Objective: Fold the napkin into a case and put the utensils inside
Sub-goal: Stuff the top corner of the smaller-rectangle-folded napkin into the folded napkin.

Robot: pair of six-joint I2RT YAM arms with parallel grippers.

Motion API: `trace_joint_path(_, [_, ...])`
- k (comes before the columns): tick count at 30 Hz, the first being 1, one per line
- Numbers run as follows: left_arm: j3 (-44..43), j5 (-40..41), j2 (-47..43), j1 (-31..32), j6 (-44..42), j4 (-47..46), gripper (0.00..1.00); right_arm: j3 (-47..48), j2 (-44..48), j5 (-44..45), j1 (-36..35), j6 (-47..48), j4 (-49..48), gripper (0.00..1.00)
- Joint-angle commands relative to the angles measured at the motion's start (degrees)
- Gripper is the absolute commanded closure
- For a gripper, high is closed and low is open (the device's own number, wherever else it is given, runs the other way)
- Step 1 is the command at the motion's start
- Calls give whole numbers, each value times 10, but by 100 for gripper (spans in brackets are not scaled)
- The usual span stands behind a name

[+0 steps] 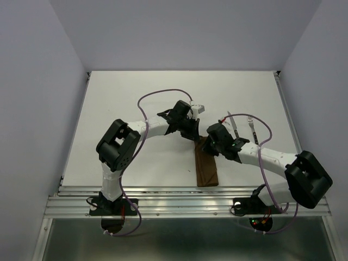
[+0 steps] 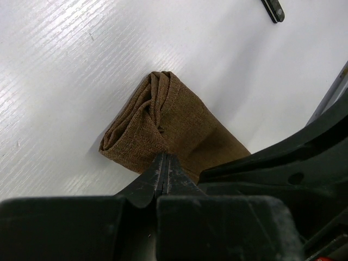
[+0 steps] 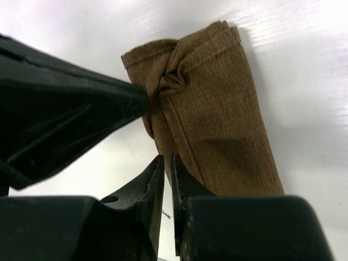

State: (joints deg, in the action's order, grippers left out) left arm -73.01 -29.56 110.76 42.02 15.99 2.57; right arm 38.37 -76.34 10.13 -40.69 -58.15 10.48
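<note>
The left gripper (image 2: 165, 163) is closed, pinching the bunched far end of the case (image 2: 163, 128). The right gripper (image 3: 167, 163) has its jaws drawn almost together at the cloth's long edge, and I cannot tell whether a layer sits between them. The case, a narrow dark brown strip twisted at its 12 o'clock end, runs toward 6 o'clock on the white table (image 1: 136, 98), where the left arm (image 1: 152, 128) and right arm (image 1: 261, 157) bend inward over that end; the knife (image 1: 235, 128) and fork (image 1: 252, 126) lie at 2 o'clock, apart from it, between lilac walls (image 1: 32, 109).

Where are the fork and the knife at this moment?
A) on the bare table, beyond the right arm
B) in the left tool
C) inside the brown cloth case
A: the fork and the knife lie on the table beyond the right arm, apart from the case.
</note>
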Motion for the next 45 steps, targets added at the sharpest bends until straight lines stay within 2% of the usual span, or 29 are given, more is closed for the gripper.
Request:
trace_joint_path(1, [-27, -16, -11, 2, -16, 1, 100, 42, -28, 35, 20, 20, -3, 87])
trace_joint_path(7, [-34, -21, -8, 2, -14, 0, 100, 51, -63, 20, 45, 31, -14, 96])
trace_joint_path(12, [-42, -23, -2, 2, -13, 1, 100, 30, -68, -10, 64, 45, -69, 99])
trace_joint_path(19, [-56, -30, 9, 2, -13, 3, 100, 41, -89, -34, 64, 51, -96, 99])
trace_joint_path(35, [-58, -38, 19, 2, -22, 10, 100, 79, -120, -3, 85, 64, -99, 99])
trace_joint_path(45, [-62, -42, 29, 2, -25, 9, 100, 67, -71, -40, 85, 72, -120, 99])
